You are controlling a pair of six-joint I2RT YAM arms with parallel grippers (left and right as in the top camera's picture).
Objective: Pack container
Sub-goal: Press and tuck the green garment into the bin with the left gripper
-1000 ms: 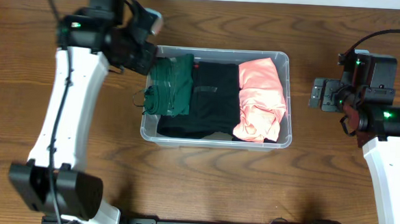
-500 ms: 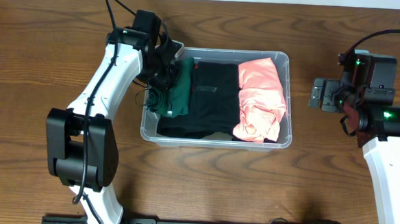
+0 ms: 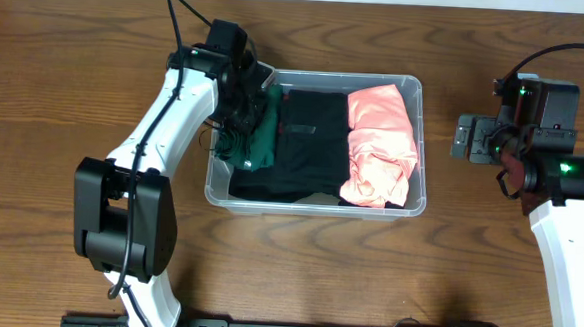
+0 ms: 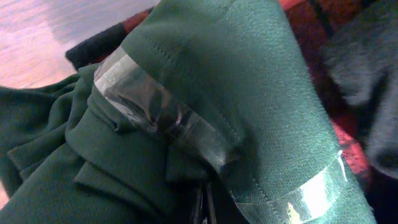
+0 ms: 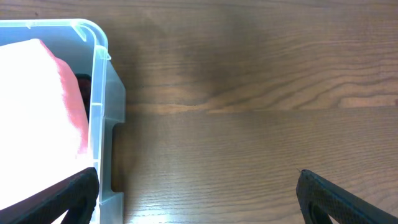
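Note:
The clear plastic container (image 3: 415, 205) stands mid-table holding a dark green garment (image 3: 259, 140) at its left end, a black garment (image 3: 311, 144) in the middle and a pink garment (image 3: 381, 146) at the right. My left gripper (image 3: 247, 111) presses down into the green garment at the container's left rim; in the left wrist view its fingertips (image 4: 202, 208) are close together, sunk in green folds (image 4: 205, 74), with clear tape (image 4: 161, 118) crossing the cloth. My right gripper (image 5: 198, 190) is open and empty over bare wood, right of the container's corner (image 5: 99, 112).
The wooden table (image 3: 65, 92) surrounds the container. The right arm (image 3: 533, 146) hovers near the table's right side, apart from the container.
My left arm lowered its gripper onto the green garment, pushing it further inside the container's left end. The right arm has not moved.

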